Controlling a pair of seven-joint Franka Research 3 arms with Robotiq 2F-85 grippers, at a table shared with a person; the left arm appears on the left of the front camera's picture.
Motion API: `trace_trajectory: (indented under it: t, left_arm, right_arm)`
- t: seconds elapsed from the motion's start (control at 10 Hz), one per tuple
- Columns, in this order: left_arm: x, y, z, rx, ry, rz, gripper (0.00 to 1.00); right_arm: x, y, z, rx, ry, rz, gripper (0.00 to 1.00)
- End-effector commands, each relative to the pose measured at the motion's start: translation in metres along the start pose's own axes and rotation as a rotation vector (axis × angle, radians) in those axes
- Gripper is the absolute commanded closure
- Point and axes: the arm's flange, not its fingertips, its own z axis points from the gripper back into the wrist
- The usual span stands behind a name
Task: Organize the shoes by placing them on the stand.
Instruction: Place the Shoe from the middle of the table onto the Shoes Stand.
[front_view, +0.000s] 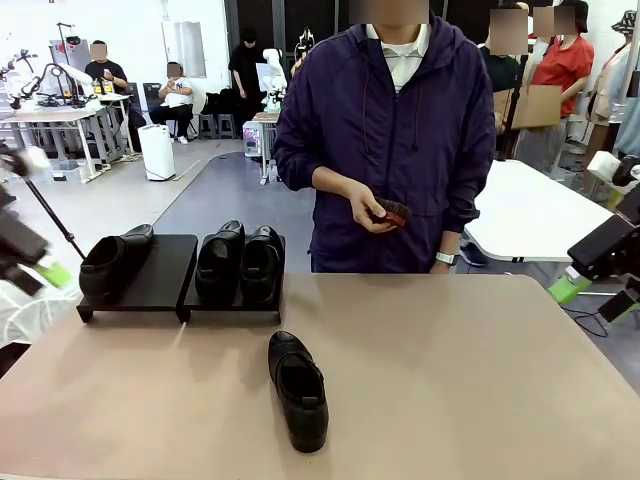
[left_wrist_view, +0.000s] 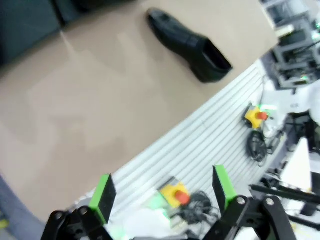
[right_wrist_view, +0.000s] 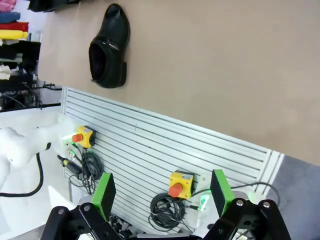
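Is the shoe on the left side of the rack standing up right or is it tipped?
Standing upright. The shoe on the stand rests on its sole at the left edge, like the two shoes standing flat beside it.

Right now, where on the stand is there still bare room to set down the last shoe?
The stand's left platform is free between the shoe at its left edge and the pair of shoes on the right platform. The right platform is crowded. The loose shoe lies on bare table, with wide free room to its right.
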Motion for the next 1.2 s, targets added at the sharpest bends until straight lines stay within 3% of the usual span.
trace_trajectory:
  t: [0.0,0.2,0.4,0.5,0.6,1.0,1.1]
  left_arm:
    - [0.022,-0.091,-0.066,-0.041,0.113,0.128,0.0]
    - [0.035,-0.164,-0.138,0.068,0.253,0.114,0.0]
    - [0.045,-0.202,-0.184,0.113,0.297,0.111,0.0]
    - [0.055,-0.205,-0.188,0.127,0.289,0.126,0.0]
    - [0.018,-0.212,-0.184,0.101,0.291,0.107,0.0]
    - [0.029,-0.215,-0.193,0.098,0.298,0.107,0.0]
    - [0.033,-0.22,-0.212,0.235,0.208,0.32,0.0]
  right_arm:
    - [0.003,0.0,0.002,0.022,0.001,0.023,0.0]
    - [0.003,0.0,0.002,0.022,0.001,0.023,0.0]
    - [0.003,0.0,0.002,0.022,0.001,0.023,0.0]
    - [0.003,0.0,0.002,0.022,0.001,0.023,0.0]
    - [0.003,0.0,0.002,0.022,0.001,0.023,0.0]
    - [0.003,0.0,0.002,0.022,0.001,0.023,0.0]
    - [0.003,0.0,0.002,0.022,0.001,0.023,0.0]
